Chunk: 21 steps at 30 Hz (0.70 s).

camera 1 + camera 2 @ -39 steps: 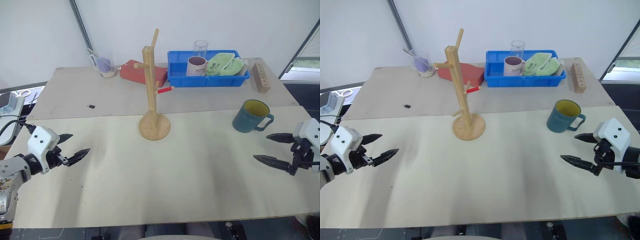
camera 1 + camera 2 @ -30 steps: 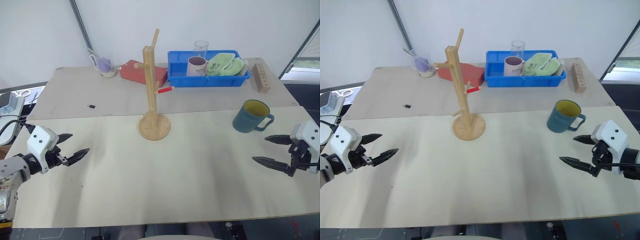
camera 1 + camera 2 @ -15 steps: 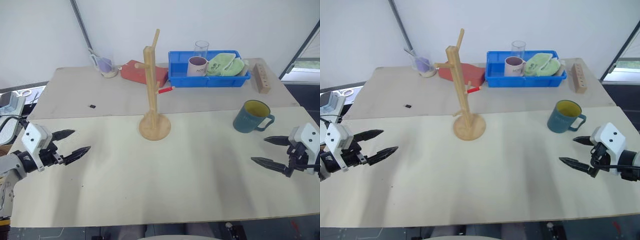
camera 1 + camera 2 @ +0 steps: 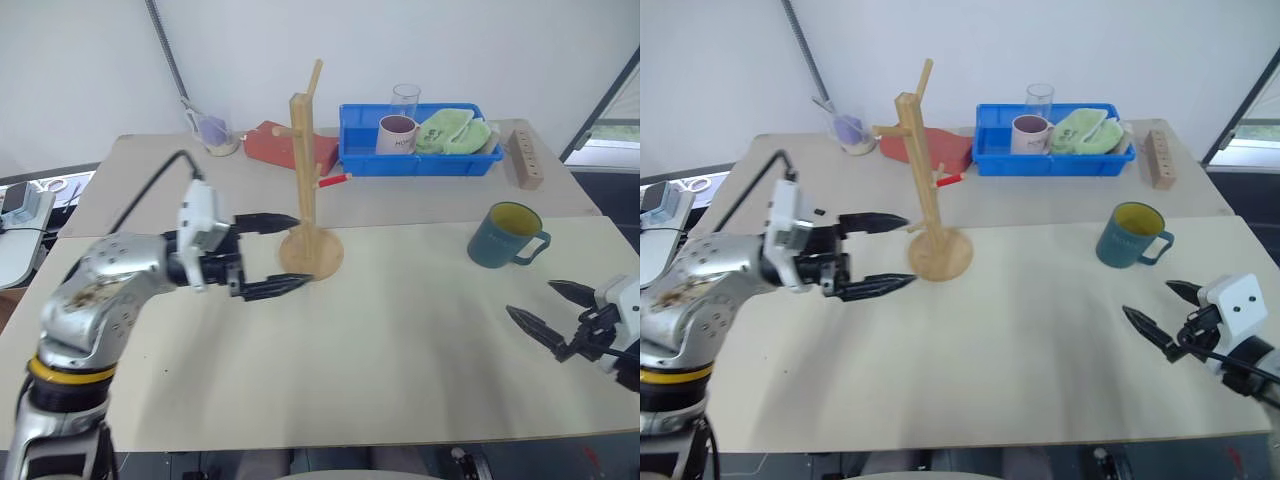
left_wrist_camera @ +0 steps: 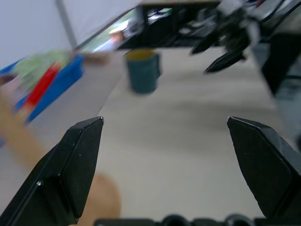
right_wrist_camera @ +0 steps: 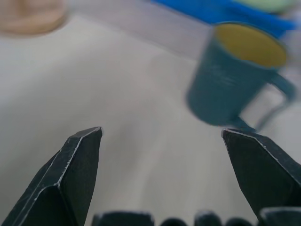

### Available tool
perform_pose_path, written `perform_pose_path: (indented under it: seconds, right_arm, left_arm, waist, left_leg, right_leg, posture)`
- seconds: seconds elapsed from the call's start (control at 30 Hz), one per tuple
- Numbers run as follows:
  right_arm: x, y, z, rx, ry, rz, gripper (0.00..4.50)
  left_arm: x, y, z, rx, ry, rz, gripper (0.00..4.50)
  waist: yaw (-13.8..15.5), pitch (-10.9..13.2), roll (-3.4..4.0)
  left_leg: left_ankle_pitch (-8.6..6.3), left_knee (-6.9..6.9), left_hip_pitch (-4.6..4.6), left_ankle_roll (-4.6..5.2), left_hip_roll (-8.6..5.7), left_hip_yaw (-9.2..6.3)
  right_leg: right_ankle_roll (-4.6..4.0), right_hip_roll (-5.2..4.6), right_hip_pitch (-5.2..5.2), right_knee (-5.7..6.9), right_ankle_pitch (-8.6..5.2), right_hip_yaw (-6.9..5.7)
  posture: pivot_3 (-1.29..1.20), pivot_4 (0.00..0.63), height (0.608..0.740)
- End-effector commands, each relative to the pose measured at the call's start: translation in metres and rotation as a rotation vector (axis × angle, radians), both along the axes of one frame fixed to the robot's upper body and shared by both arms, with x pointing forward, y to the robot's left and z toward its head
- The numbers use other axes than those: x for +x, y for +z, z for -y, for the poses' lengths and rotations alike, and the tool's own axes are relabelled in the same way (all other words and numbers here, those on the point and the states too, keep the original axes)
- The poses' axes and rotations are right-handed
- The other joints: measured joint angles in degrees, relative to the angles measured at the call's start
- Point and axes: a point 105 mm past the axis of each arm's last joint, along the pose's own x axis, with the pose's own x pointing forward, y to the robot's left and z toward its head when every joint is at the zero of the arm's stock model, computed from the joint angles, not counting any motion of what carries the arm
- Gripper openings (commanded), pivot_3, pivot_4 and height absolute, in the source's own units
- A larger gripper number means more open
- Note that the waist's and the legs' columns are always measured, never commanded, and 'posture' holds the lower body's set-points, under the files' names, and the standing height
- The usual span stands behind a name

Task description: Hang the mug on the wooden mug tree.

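The mug stands upright on the pale table at the right of the frame, mouth up, its loop handle turned toward the right edge. It is teal-blue outside and yellow inside, with small pale lettering on its side that is too fine to read. Nothing grips it.

The right gripper sits at the lower right, near the mug but clear of it, its 2 black fingers spread wide and empty. It has drawn back a little and turned in the last second.

The bigger change is on the other side. The left gripper, which hung at the lower left edge a second ago, has swung across to centre frame, and its 2 fingers, also wide apart and empty, now reach just beside the round base of the wooden mug tree. Whether a fingertip touches the base I cannot tell. It is probably on its way to the mug while the other arm draws back, so the hanging itself has not begun.
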Motion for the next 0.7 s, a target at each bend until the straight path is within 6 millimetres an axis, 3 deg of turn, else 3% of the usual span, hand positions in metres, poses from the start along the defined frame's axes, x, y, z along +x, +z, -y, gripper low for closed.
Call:
perform_pose_path:
  seconds: [0.03, 0.2, 0.43, 0.7]
  right_arm:
    - [0.008, 0.015, 0.005, -0.038, -0.151, 0.120, 4.48]
    - [0.018, 0.010, 0.018, -0.060, -0.337, 0.163, 4.48]
    - [0.040, 0.001, 0.038, -0.014, -0.457, 0.158, 4.48]
    - [0.065, -0.006, 0.045, 0.005, -0.494, 0.153, 4.48]
  left_arm:
    - [-0.002, -0.007, 0.015, 0.037, -0.064, 0.015, 4.50]
    - [0.000, -0.012, 0.038, 0.038, -0.128, 0.033, 4.50]
    - [0.004, -0.023, 0.046, 0.039, -0.144, 0.055, 4.50]
    - [0.003, -0.024, 0.054, 0.022, -0.162, 0.065, 4.50]
  waist:
    - [-0.74, -0.07, 0.15]
    - [-1.06, -0.07, 0.14]
    - [-1.17, -0.07, 0.14]
    - [-1.16, -0.08, 0.16]
  left_leg:
    - [0.00, 0.02, 0.00, 0.00, 0.00, -0.01]
    - [0.02, 0.11, 0.02, 0.04, 0.02, -0.24]
    - [0.33, 0.08, 0.01, 0.54, 0.02, -0.23]
    - [0.37, 0.02, -0.04, 0.63, 0.02, -0.24]
  right_leg:
    - [0.00, 0.04, -0.02, 0.02, 0.00, 0.11]
    - [-0.02, 0.30, -0.08, 0.37, -0.01, 0.21]
    - [-0.02, 0.30, -0.03, 0.39, -0.01, 0.26]
    - [-0.02, 0.33, -0.01, 0.45, -0.02, 0.27]
  posture:
    - [0.00, 0.150, 0.740]
    - [0.00, 0.150, 0.740]
    - [0.00, 0.150, 0.740]
    - [0.00, 0.150, 0.740]
